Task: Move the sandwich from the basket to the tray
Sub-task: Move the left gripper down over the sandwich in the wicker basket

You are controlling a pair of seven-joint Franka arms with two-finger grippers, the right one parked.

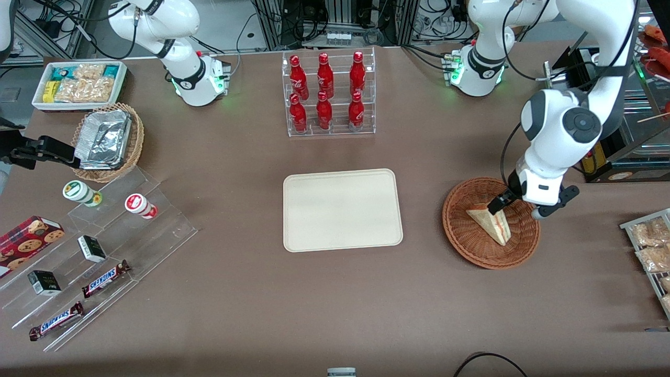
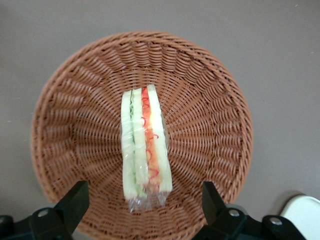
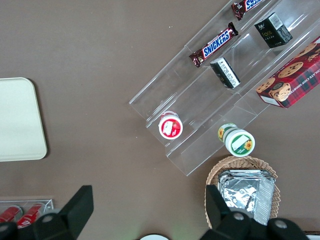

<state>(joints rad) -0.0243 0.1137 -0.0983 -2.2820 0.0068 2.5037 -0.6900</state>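
The sandwich [image 1: 489, 224], a wedge of pale bread with red and green filling, lies in the round reddish-brown basket [image 1: 460, 235]. In the left wrist view the sandwich [image 2: 145, 145] stands on edge in clear wrap at the middle of the basket [image 2: 210, 100]. My left gripper [image 1: 518, 209] hovers open well above the basket, over the sandwich's end farther from the front camera. Its black fingers [image 2: 75, 200] stand wide apart on either side of the wrapped end and touch nothing. The cream tray [image 1: 343, 209] lies bare at the table's middle, apart from the basket.
A clear rack of red bottles [image 1: 327, 94] stands farther from the front camera than the tray. Toward the parked arm's end are a white snack bin [image 1: 78, 84], a foil-tray basket [image 1: 107, 141] and acrylic steps [image 1: 104, 251] with snacks. Snack packets [image 1: 651, 246] lie at the working arm's end.
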